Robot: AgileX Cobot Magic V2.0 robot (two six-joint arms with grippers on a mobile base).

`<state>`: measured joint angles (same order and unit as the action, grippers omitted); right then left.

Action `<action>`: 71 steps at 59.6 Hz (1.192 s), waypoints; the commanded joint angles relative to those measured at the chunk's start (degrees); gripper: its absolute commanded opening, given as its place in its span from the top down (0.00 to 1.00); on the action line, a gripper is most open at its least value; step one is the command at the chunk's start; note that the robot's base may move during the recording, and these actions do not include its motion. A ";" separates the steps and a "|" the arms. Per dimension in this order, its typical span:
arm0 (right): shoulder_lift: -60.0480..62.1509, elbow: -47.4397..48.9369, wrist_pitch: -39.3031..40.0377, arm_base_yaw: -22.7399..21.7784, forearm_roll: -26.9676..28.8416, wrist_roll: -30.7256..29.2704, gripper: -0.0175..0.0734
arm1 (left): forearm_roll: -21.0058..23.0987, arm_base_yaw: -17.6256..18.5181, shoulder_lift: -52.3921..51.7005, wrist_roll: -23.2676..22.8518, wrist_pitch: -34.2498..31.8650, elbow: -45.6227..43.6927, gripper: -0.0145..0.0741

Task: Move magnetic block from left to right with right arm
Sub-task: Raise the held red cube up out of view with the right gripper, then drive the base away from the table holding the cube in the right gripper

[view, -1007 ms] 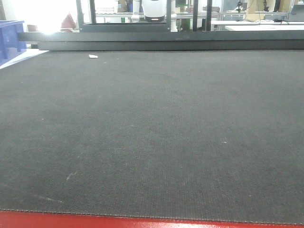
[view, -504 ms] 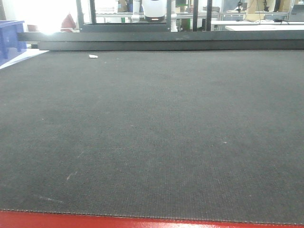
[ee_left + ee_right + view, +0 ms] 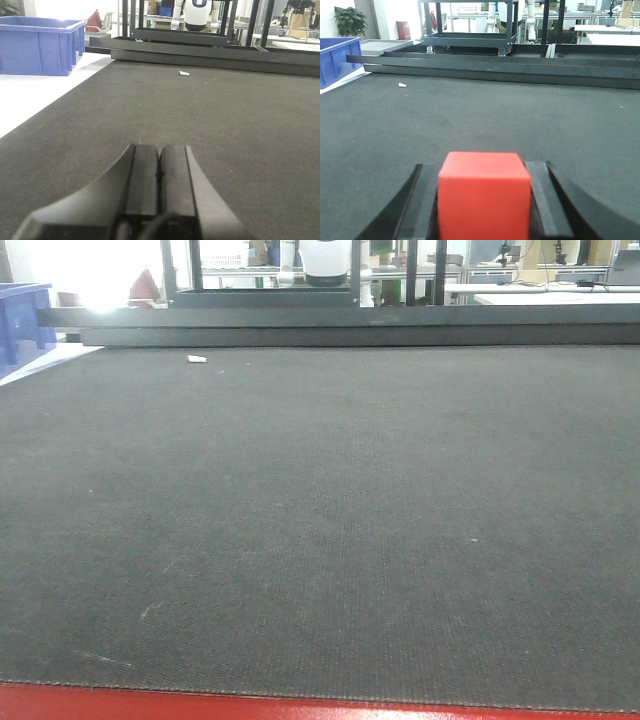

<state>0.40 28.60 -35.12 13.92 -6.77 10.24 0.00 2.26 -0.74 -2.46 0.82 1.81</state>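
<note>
Pinching the small bright-red matte cube (image 3: 483, 200) at its 9 and 3 o'clock faces, the black two-fingered right gripper (image 3: 483, 172) has closed on something seemingly light and rigid.

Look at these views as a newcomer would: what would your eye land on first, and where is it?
The bright red magnetic block stands out most, clamped in the right gripper at the bottom of the right wrist view. Next comes the blue crate at the upper left of the left wrist view, beside the dark mat, where the left gripper sits shut and empty.
</note>
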 commanded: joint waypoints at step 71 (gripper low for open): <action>-0.85 1.74 5.41 -0.42 -0.30 -0.63 0.57 | 0.00 2.33 -0.77 -0.25 -5.14 0.59 0.97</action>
<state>0.40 28.60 -35.12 13.92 -6.77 10.24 0.00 4.59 -0.74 -2.46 0.82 1.81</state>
